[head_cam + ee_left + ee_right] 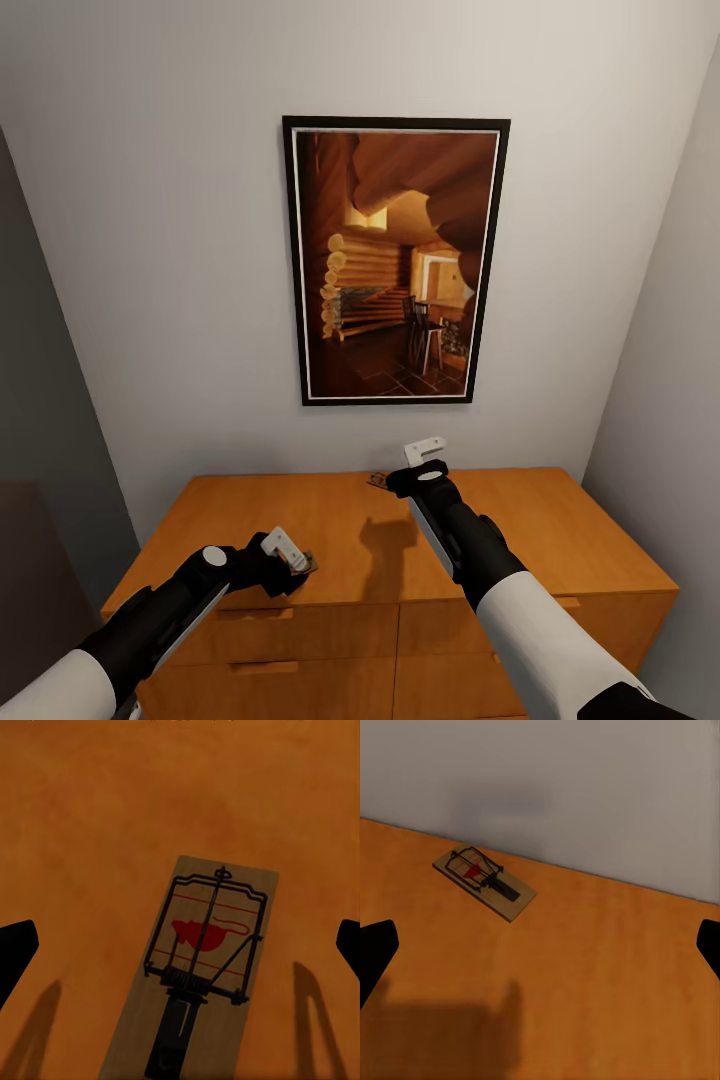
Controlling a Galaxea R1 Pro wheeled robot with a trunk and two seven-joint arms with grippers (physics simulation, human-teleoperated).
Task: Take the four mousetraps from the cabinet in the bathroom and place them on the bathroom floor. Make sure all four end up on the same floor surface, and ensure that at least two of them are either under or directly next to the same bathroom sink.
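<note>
Mousetraps on the cabinet top, both arms reaching for one each.

One mousetrap lies near the front edge of the cabinet, between the spread fingers of the left tool, ungrasped. Another mousetrap sits by the back edge at the wall, ahead of the released right tool. Pickup step, by my judgement: next, the left tool should lower and clench.

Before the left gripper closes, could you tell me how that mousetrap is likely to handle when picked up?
The mousetrap is a thin flat board lying on the cabinet, so it probably stays stiff and feels light. Lying so flat, it offers little edge to pinch and may slide on the smooth top. Its thin wire bar looks easy to bend or snag.
</note>
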